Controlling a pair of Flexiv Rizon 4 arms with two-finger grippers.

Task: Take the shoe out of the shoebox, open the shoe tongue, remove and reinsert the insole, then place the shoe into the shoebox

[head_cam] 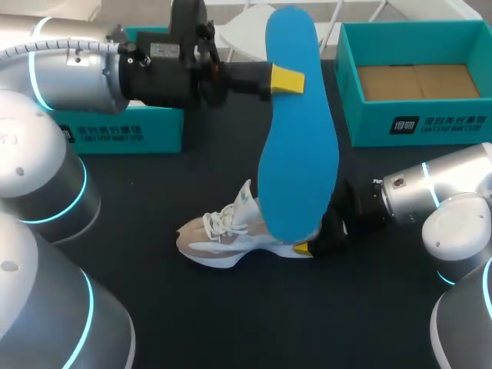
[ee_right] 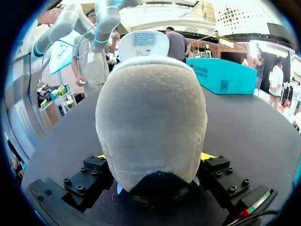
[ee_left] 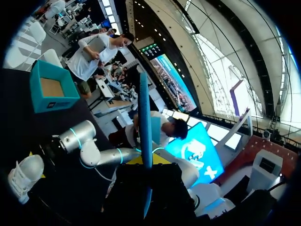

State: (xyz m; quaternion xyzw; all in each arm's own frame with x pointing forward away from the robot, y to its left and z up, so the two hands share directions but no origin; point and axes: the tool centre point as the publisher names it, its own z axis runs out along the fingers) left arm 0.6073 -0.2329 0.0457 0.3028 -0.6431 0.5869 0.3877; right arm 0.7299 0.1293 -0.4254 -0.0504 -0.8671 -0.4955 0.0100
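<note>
One shoe (head_cam: 223,238), one insole (head_cam: 296,131), two shoeboxes (head_cam: 430,127).

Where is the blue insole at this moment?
In the head view the blue insole hangs upright near the middle, pinched near its upper end by the left gripper, with its lower end by the heel of the shoe.

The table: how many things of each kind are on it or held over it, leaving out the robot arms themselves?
teal boxes: 2
shoe: 1
blue insole: 1
Total: 4
</note>
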